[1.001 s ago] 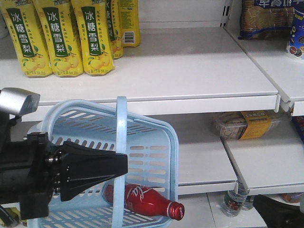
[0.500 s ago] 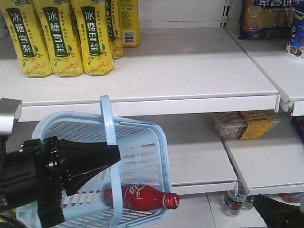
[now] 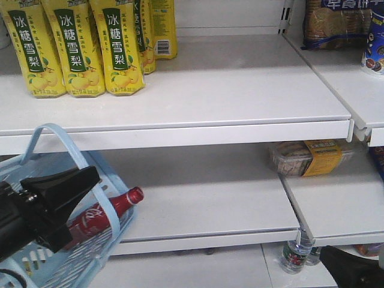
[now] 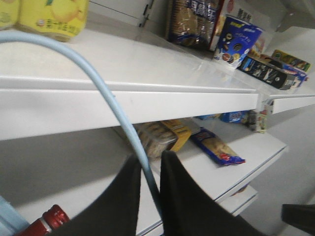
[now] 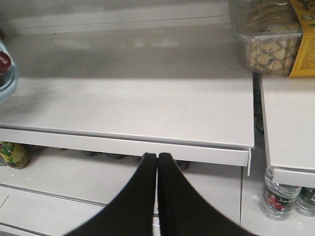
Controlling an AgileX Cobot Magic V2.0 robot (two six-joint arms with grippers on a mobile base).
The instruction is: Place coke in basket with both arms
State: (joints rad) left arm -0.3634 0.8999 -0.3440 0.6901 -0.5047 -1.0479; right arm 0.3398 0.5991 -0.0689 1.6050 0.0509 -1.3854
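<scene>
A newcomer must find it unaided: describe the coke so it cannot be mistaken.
Look to the lower left of the front view, below the white shelf, where the left gripper holds the hoop handle of a light-blue basket. Inside lies the coke, tilted, cap pointing up and right. It is nearly all red with white script, unlike the tall yellow bottles above.

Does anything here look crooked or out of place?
Yes: the basket hangs tilted from the left gripper, which pinches its handle. The coke lies slanted inside, its cap poking past the rim. The shelves look tidy, and nothing is spilled.
</scene>
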